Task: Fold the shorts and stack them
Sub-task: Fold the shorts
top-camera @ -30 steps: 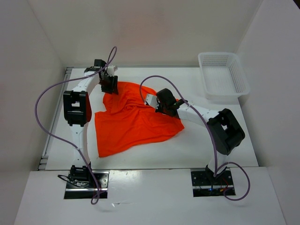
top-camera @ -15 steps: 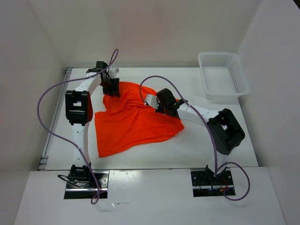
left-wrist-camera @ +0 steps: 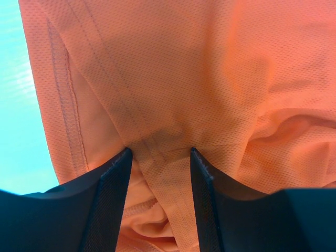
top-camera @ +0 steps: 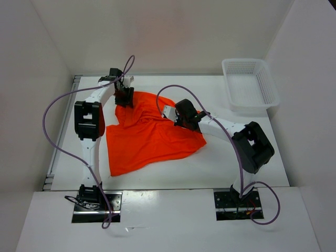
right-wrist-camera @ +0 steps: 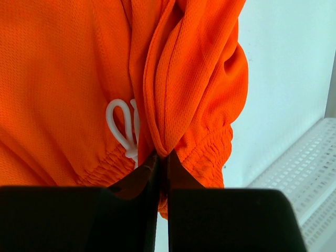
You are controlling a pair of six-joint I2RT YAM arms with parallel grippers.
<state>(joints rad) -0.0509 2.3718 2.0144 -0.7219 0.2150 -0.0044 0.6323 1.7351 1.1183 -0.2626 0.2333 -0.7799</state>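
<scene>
Bench (top-camera: 236,163) layout: the shorts (top-camera: 149,134) lie spread left of centre. Their near hem is well back from the near bench edge. Their left side lies just beside the left arm.
- Bare strip runs along the near edge.
- Wider bare area to the right, between the cloth and the white mesh basket (top-camera: 251,84) in the far right corner.
- Side walls stand close to both bench edges.

Left arm: stretched away from its base along the left edge, wrist turned inward. The left tool (left-wrist-camera: 160,157) sits at the far left corner of the shorts. Its jaws are half open around a fold with a seam through it, not yet clamped.

Right arm: elbow out to the right, forearm reaching left. The right tool (right-wrist-camera: 161,155) has its jaws nearly together, pinching a fold at the elastic waistband (right-wrist-camera: 210,152) beside the white drawstring (right-wrist-camera: 123,131).
</scene>
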